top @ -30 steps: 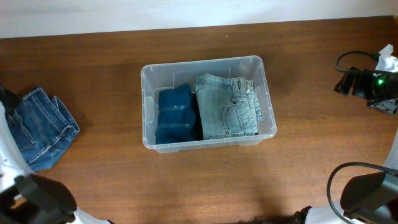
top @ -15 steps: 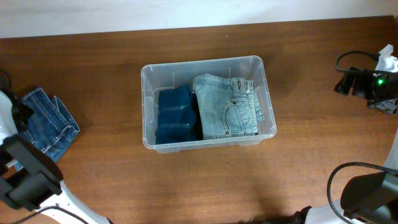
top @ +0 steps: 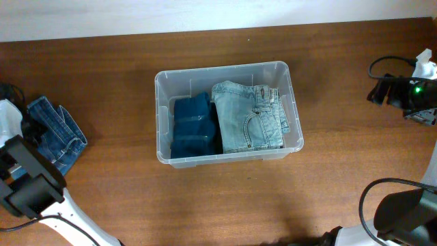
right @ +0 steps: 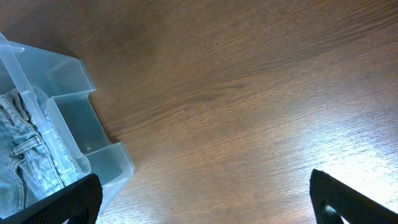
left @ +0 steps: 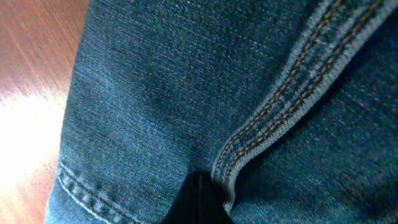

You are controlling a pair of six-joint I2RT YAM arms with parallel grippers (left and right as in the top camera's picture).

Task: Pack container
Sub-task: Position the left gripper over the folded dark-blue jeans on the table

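Pressing its tips together against denim, the left claw (left: 199, 202) sits on loose jeans (top: 58, 133) at 9 o'clock on the surface (top: 205, 198); whether it pinches a fold is unclear. The container (top: 225, 68) stands at centre, holding a navy garment (top: 194, 126) at its 9 o'clock side and pale jeans (top: 249, 116) at 3 o'clock. The right claw (right: 208, 202) hangs spread wide.

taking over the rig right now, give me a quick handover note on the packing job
left gripper: shut, on the loose jeans at the left end of the table; unclear whether it pinches a fold.
right gripper: open, empty, over bare wood to the right of the container.
done: the dark blue folded garment and the light jeans lie side by side in the container.
to do: move the loose jeans into the container, probably on top, since little floor is free.
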